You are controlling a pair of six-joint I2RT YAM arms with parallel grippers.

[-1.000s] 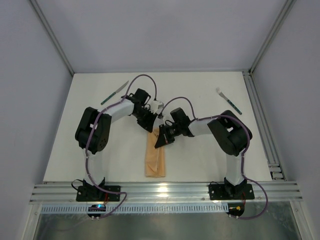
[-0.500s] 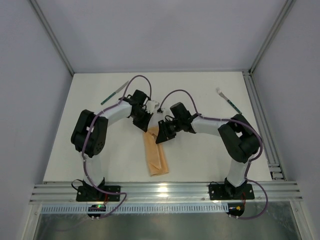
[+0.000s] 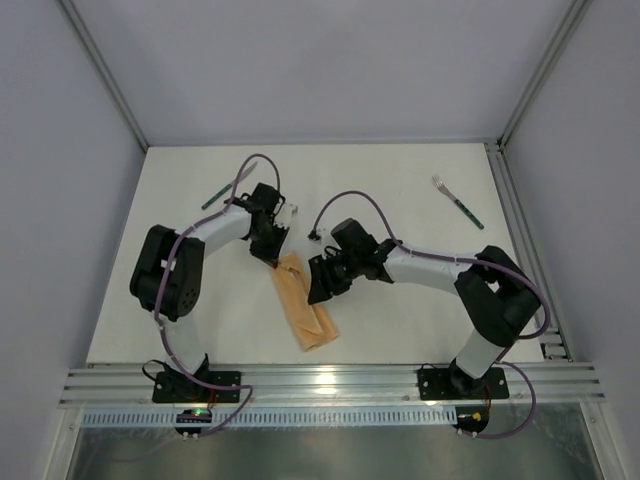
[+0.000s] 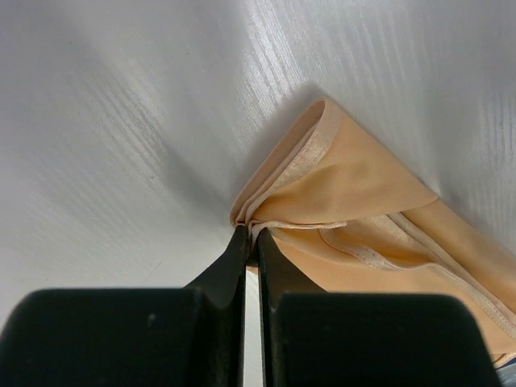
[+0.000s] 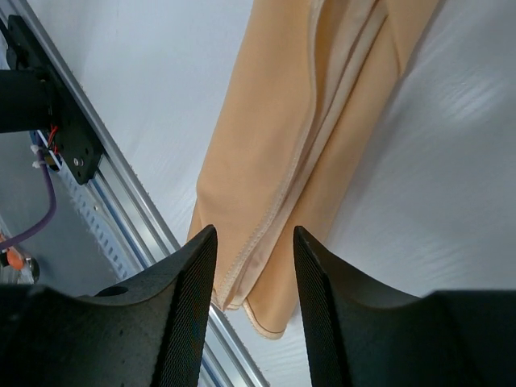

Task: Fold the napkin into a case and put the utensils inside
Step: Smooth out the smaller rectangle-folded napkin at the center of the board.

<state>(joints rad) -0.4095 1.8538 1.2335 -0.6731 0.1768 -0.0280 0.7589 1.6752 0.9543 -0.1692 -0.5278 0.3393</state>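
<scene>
Napkin (image 3: 302, 308) lies mid-table (image 3: 400, 320) as a narrow folded strip, set at a slant: far end toward your L side, near end swung R and close to the front rail (image 3: 330, 380).

Your left gripper (image 3: 272, 256) is at the strip's far corner w/ its fingers (image 4: 234, 270) clenched tight on the cloth. L wrist cam shows the layered hem pinched right at the tips, and the fabric bunches and lifts a bit around that spot.

Your right gripper (image 3: 318, 288) is over the strip's R edge, about midway along it. Its fingers (image 5: 197, 274) stand apart w/ nothing grasped. R wrist cam shows the cloth running between and past them, edges stacked in several layers. Can't tell if the tips touch the fabric.

Knife (image 3: 222, 190) is at the far L of the table, partly behind the L arm's cable. Fork (image 3: 458, 203) is at far R. Both are well apart from the napkin and outside it.
</scene>
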